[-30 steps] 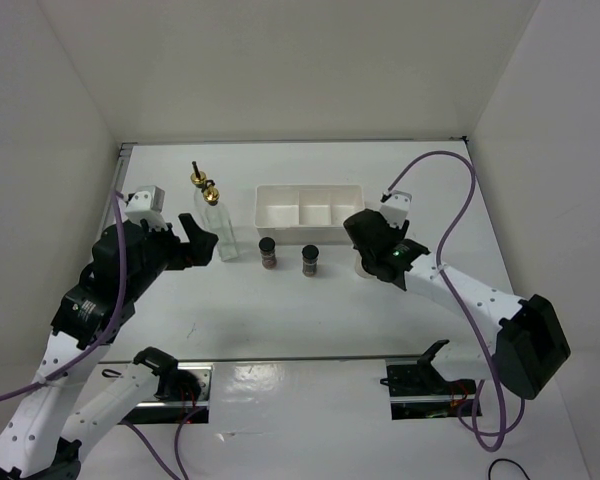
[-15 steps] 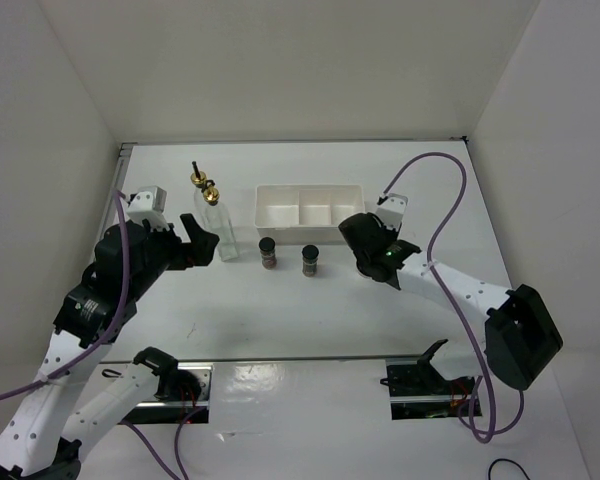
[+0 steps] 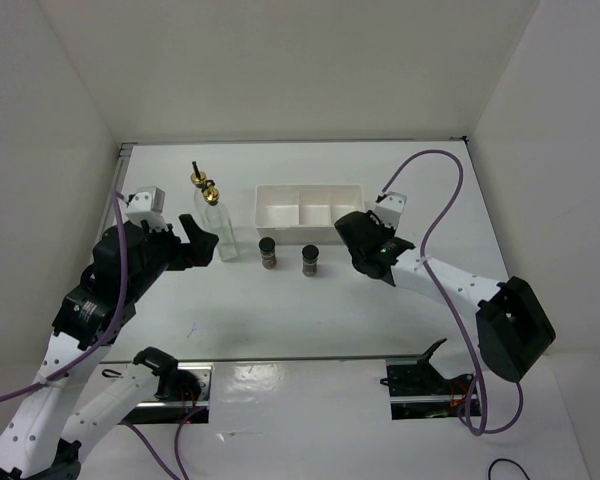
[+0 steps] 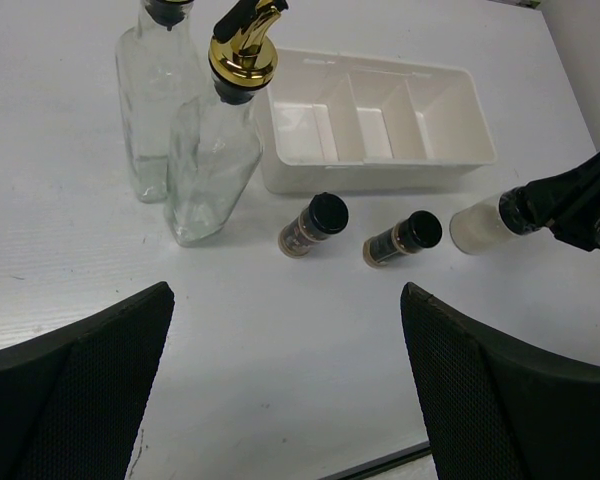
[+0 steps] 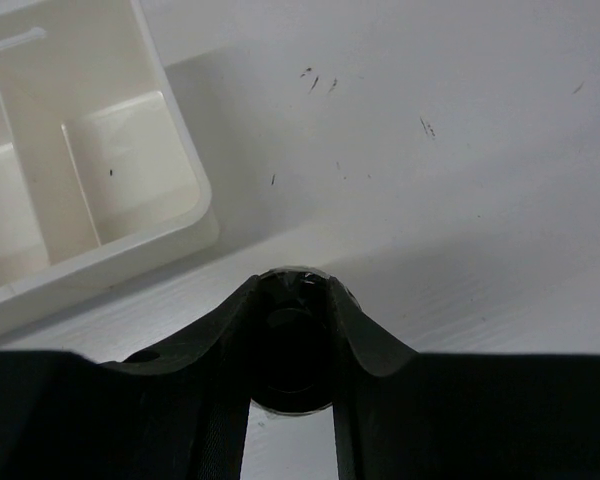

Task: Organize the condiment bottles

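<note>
Two tall clear glass bottles with gold pourers stand left of the white tray; in the left wrist view they are at the top left. Two small dark spice jars stand in front of the tray, also seen in the left wrist view. My right gripper is shut on the whitish jar, whose black cap sits between the fingers, by the tray's right end. My left gripper is open and empty beside the nearer bottle.
The tray has three empty compartments; its right corner is just ahead of the right gripper. White walls close in the table on the left, back and right. A purple cable loops above the right arm.
My right gripper has come down a little and closed on the whitish jar by the tray's right end. The left arm has stayed still.
</note>
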### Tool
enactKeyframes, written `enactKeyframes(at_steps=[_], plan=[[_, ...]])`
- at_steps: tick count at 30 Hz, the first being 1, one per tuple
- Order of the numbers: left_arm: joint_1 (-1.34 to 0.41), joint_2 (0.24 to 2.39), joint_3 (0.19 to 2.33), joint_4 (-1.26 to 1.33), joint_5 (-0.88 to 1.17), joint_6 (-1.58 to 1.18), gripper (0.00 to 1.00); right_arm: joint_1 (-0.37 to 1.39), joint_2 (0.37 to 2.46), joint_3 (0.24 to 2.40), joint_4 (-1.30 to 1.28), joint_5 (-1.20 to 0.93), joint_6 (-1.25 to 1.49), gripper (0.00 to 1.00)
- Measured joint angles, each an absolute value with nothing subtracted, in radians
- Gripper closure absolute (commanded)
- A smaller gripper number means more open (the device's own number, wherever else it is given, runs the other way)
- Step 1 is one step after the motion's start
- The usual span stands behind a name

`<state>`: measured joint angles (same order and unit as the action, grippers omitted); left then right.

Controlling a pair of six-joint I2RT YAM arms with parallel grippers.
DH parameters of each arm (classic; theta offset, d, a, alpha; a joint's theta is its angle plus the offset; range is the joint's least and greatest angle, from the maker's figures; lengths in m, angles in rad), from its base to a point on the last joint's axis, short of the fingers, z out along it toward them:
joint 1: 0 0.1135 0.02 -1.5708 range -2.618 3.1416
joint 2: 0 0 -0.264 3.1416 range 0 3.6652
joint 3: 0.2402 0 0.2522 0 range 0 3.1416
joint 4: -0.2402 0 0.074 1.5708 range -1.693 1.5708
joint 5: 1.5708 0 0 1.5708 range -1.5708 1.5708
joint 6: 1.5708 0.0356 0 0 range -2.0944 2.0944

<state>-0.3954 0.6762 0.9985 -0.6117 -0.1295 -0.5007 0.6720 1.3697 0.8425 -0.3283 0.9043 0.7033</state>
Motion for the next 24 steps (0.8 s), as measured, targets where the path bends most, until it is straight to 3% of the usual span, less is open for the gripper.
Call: enactKeyframes(at_steps=[8,15,24], plan=[[-0.395,0.676,0.999,-0.612,-0.117,-0.501,0.0,0.702,1.333,0.853,-0.408,0.868,0.72,1.0],[-0.395,0.674,0.981,-0.6,-0.054,-0.496,0.0,0.706,1.158,0.865,-0.452,0.797,0.674,1.0],[-0.395,0.717,0.962,-0.597,0.025,-0.477,0.0,0.707,1.194,1.078,-0.442,0.801,0.532,1.0]])
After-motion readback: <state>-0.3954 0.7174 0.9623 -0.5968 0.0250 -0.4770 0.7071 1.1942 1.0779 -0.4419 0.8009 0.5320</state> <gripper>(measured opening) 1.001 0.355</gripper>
